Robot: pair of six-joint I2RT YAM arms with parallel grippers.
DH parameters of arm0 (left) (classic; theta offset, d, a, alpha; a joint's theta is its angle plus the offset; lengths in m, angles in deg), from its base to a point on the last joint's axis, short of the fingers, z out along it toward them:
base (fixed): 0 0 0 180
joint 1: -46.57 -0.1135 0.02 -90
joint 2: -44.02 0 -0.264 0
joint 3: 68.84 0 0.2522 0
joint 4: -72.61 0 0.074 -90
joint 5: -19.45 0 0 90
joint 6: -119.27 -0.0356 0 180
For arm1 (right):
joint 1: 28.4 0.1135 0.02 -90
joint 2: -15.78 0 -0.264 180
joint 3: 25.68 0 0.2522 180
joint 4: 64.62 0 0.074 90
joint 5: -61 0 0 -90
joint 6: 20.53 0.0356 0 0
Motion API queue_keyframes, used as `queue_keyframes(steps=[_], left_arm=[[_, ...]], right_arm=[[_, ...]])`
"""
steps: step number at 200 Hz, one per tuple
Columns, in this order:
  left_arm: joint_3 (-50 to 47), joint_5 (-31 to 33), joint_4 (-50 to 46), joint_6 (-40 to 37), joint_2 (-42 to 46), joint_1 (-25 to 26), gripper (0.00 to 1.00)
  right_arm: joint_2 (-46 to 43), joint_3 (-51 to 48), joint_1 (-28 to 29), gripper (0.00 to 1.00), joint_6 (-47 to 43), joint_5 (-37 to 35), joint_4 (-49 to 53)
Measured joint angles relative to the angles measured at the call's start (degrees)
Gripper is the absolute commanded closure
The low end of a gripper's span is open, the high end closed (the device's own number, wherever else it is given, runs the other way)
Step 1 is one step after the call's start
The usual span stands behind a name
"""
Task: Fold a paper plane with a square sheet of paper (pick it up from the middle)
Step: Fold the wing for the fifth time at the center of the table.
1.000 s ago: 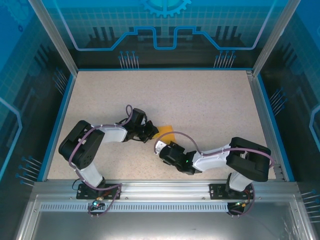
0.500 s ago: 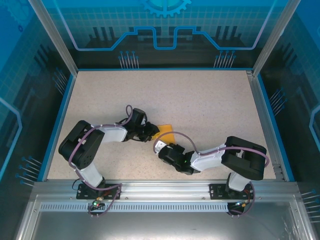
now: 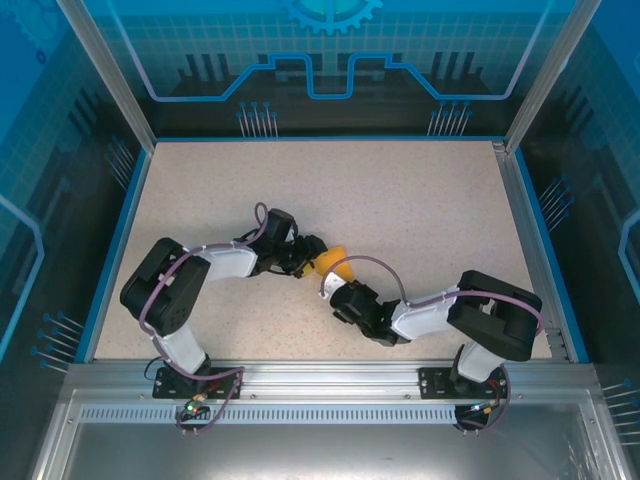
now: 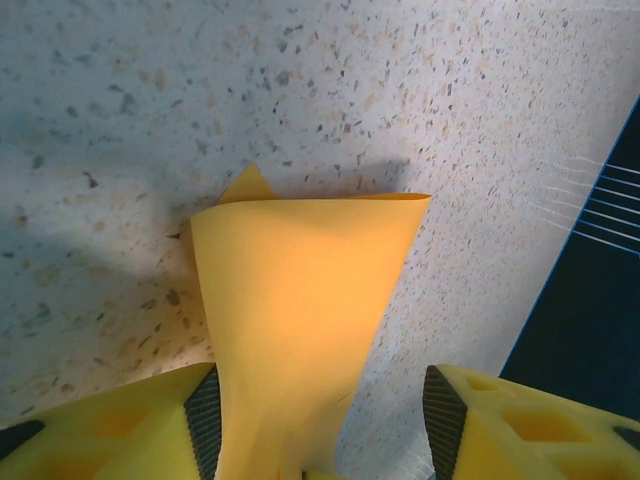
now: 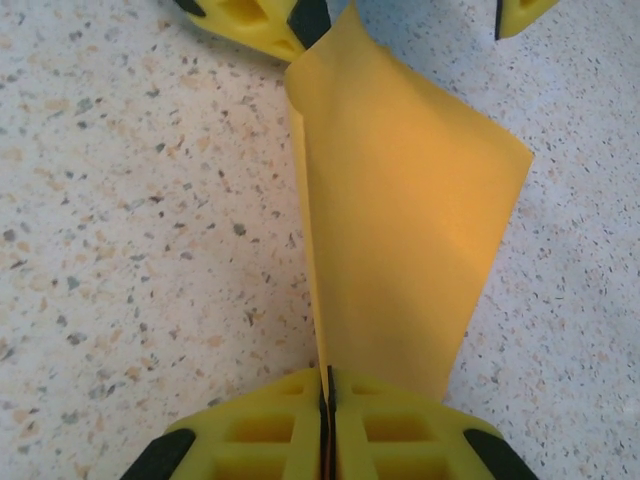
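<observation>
1. Nearest the bases: pinching the near edge of the paper (image 5: 400, 230) between the right fingers (image 5: 270, 430), pressed flat together. Could lose it from so thin a bite, or crush in a crease where none is wanted.
2. Just beyond: holding the paper up off the surface (image 3: 420, 190), by the look of its shadow, curled into a loose fold. Folding far from done, at a guess. Might spring open or sag, being clamped at one end alone.
3. At the far end: straddling the paper with the left fingers (image 4: 120, 425), spread apart and gripping nothing, one pad against or just beside the sheet. Could snag or drag the paper if swung sideways. Could tear or skew it if closed and pulled against the right-hand pinch. Could also knock against the right fingers, working so near.
4. Farther out: speckled surface, then the blue rim (image 3: 330, 139), well apart from the work. Little there to hinder.
</observation>
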Motion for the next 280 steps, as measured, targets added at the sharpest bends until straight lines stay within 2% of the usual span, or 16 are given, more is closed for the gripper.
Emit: queue_keyframes(steps=[52,94,119,157,187,215,252,280], left_arm=[[0.0,0.7,-1.8,0.0,-0.1,0.0,0.34],[0.0,0.7,-1.6,0.1,-0.1,0.0,0.33],[0.6,0.2,-1.4,0.1,-1.0,0.0,0.37],[1.4,-0.2,-1.6,1.2,-2.4,0.0,0.50],[2.1,-0.3,-2.7,1.1,-2.4,0.0,0.53],[2.8,-0.5,-3.6,0.9,-2.5,0.0,0.62],[3.9,-0.6,-6.1,-0.3,-2.5,0.0,0.85],[4.4,-0.6,-7.7,-1.2,-2.5,0.0,0.94]], right_arm=[[-2.1,-2.0,-1.7,0.91,3.0,0.6,-3.5],[-2.5,-3.4,-2.1,0.91,3.6,2.6,-6.2],[-2.5,-3.7,-2.1,0.91,3.6,3.5,-7.8],[-2.5,-4.2,-2.1,0.90,3.6,4.7,-9.9],[-2.5,-4.7,-2.1,0.89,3.6,5.0,-10.9],[-2.4,-4.7,-2.1,0.88,3.6,5.1,-10.9],[-2.0,-4.7,-2.1,0.83,3.6,5.1,-10.8],[-2.0,-4.7,-2.1,0.79,3.8,5.2,-9.9]])
